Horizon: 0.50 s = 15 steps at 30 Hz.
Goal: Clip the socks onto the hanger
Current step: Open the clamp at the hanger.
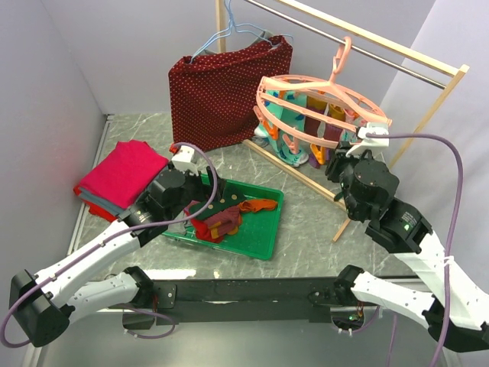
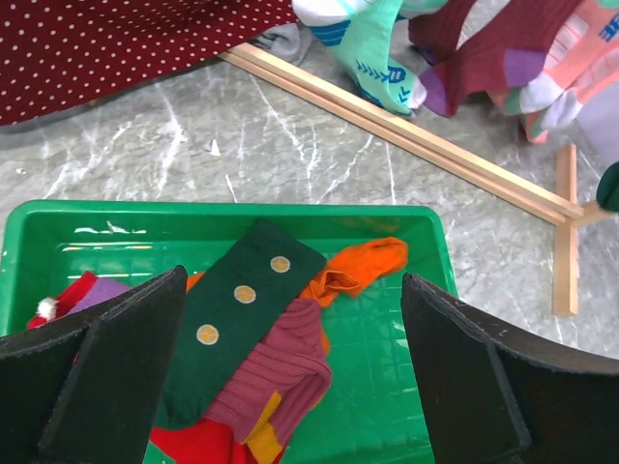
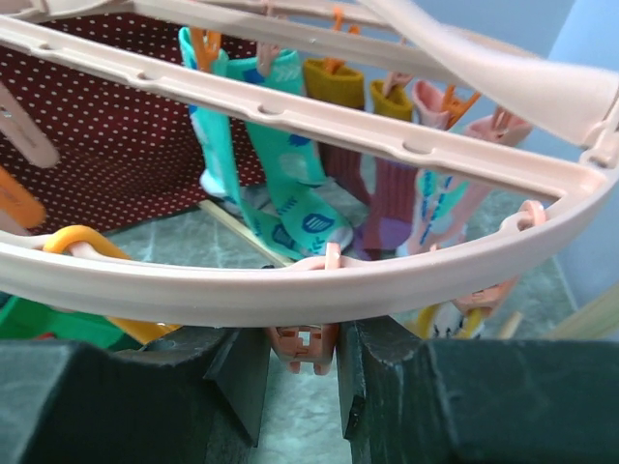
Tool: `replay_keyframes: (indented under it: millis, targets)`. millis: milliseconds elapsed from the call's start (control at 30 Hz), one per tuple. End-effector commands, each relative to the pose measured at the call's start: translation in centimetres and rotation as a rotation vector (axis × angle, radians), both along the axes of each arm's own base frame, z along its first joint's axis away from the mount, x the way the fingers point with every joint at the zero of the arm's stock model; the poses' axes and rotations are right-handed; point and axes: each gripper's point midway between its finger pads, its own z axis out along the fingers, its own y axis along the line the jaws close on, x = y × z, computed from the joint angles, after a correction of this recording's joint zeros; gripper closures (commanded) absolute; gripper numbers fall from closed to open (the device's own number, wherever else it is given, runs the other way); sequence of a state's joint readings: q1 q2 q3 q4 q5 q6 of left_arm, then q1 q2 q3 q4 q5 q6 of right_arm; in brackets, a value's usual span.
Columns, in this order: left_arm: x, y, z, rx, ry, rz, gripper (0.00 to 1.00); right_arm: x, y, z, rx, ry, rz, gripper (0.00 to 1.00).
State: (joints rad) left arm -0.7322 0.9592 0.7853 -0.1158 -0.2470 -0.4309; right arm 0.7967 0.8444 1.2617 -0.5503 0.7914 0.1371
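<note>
Several loose socks (image 1: pixel 225 218) lie in a green tray (image 1: pixel 263 241): a dark green one with yellow dots (image 2: pixel 242 309), an orange one (image 2: pixel 358 271), a purple-orange striped one (image 2: pixel 280 377) and a red one (image 2: pixel 77 295). My left gripper (image 2: pixel 292 280) hovers open well above them, holding nothing. The salmon-pink hanger (image 1: pixel 367 111) hangs from the rack with several socks (image 3: pixel 280 184) clipped to it. My right gripper (image 3: pixel 303 343) sits under the hanger's near ring (image 3: pixel 290 290), its jaws pressed on both sides of a pink clip peg (image 3: pixel 308 346).
A dark-red dotted cloth (image 1: pixel 225 95) hangs on a light-blue wire hanger (image 1: pixel 229 34) at the back. A folded pink-red cloth stack (image 1: pixel 122 176) lies at the left. The wooden rack's base bar (image 1: pixel 298 172) crosses the table behind the tray.
</note>
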Motion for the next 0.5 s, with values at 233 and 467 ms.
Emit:
replay_keyframes:
  millis: [233, 467]
  targets:
    - [-0.1, -0.6, 0.0, -0.008, 0.047, -0.013, 0.04, 1.3, 0.9, -0.5, 0.224, -0.084, 0.094, 1.00]
    - [0.1, -1.0, -4.0, 0.084, 0.240, 0.025, 0.04, 2.0, 1.6, -0.4, 0.245, -0.101, 0.130, 1.00]
